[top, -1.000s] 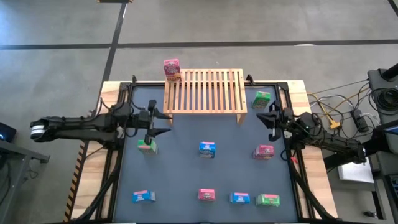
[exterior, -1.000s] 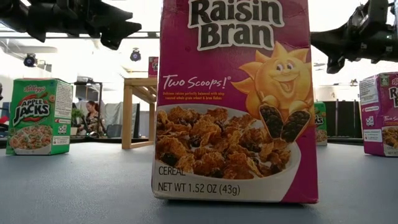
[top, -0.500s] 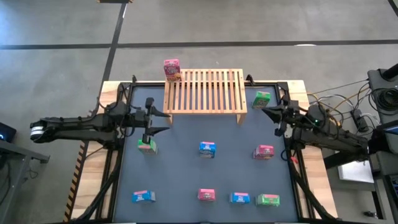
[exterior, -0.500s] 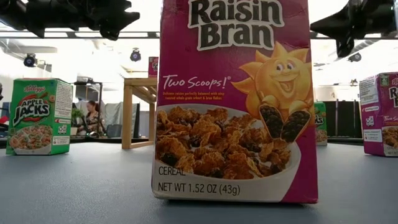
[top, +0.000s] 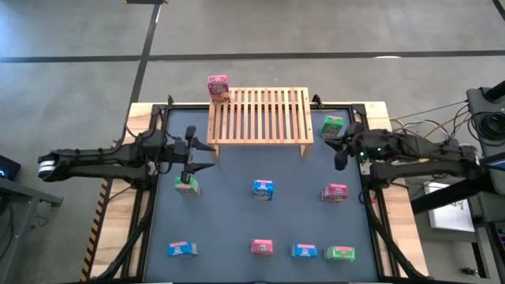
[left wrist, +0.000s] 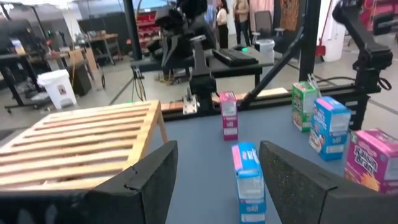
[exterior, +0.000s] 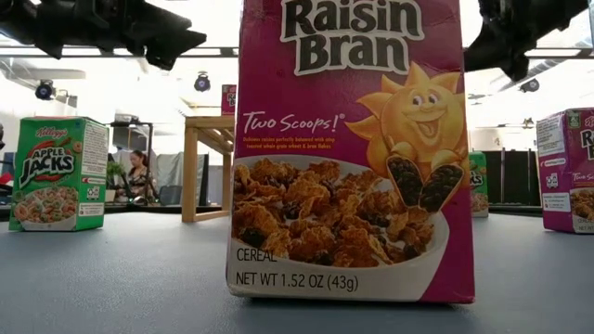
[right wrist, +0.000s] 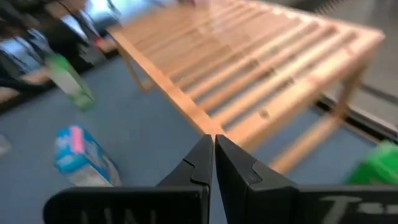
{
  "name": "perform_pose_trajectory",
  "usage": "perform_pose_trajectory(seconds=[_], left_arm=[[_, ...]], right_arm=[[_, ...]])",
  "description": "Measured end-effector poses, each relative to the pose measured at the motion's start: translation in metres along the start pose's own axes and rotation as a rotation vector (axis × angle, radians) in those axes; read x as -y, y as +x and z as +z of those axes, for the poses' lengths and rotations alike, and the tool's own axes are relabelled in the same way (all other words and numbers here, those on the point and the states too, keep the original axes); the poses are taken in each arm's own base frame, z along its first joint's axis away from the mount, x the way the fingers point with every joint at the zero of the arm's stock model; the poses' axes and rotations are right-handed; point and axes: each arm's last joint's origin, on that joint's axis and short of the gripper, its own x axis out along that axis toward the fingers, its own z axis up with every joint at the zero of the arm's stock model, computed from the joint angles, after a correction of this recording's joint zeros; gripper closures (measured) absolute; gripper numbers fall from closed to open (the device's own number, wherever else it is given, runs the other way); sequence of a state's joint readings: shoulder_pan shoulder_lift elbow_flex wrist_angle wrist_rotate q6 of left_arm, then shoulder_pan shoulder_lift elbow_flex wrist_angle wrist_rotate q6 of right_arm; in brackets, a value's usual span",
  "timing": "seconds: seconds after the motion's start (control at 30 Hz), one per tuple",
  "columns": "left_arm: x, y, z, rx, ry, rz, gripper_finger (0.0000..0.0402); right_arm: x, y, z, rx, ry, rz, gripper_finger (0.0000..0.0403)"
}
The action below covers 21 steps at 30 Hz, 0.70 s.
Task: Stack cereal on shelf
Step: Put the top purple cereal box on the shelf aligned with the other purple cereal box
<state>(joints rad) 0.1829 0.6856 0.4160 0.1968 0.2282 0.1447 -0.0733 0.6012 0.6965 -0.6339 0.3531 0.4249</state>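
Overhead and table-level views of the work surface. Legible print is clearest in the low view: a pink box (exterior: 351,148) filling the frame centre reads "Raisin Bran", "Two Scoops!", "CEREAL" and "NET WT 1.52 OZ (43g)"; a green box (exterior: 58,173) at the frame's left edge reads "Apple Jacks". Box fronts in the high view are too small to read.

In the high view the shelf (top: 259,116) sits at upper centre of the dark table mat (top: 237,225). One pink box (top: 218,88) stands at the shelf's upper left corner; whether it rests on the slats or just beside them cannot be told. A green box (top: 332,126) lies just right of the shelf, apart from it. Three boxes form a middle row: green (top: 187,184), blue (top: 263,188), pink (top: 334,192). Four more line the lower edge: blue (top: 181,249), pink (top: 261,247), blue (top: 304,251), green (top: 340,253). Open mat lies between the two rows and in front of the shelf.

The left gripper (top: 195,155) hovers left of the shelf above the middle-row green box, fingers (left wrist: 149,180) half open and empty. The right gripper (top: 339,152) hangs right of the shelf beside the upper green box, fingertips (right wrist: 203,160) pressed together with nothing between them.
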Motion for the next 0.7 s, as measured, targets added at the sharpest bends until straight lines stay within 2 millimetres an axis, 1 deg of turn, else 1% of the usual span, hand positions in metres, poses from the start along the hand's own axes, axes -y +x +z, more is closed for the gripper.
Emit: perform_pose_trajectory(seconds=[0.1,0.27,0.4,0.5,0.6,0.7], left_arm=[[0.001,-0.002,-0.001,-0.008,-0.007,-0.003,0.0191],[0.002,-0.009,0.004,0.032,-0.003,0.003,0.0191],[0.002,-0.014,0.008,0.063,0.013,0.009,0.0191],[0.002,-0.016,0.011,0.088,0.04,0.014,0.0191],[0.002,-0.017,0.014,0.117,0.052,0.02,0.0191],[0.002,-0.016,0.015,0.135,0.062,0.023,0.0191]], right_arm=[[-0.011,-0.003,0.004,-0.109,-0.001,-0.066,0.0394],[-0.029,-0.009,0.005,-0.268,0.039,-0.139,0.0394],[-0.043,-0.008,-0.001,-0.35,0.06,-0.161,0.0394],[-0.047,-0.005,-0.006,-0.393,0.066,-0.186,0.0394],[-0.046,-0.004,-0.011,-0.452,0.086,-0.224,0.0393],[-0.044,-0.009,-0.009,-0.465,0.082,-0.237,0.0386]])
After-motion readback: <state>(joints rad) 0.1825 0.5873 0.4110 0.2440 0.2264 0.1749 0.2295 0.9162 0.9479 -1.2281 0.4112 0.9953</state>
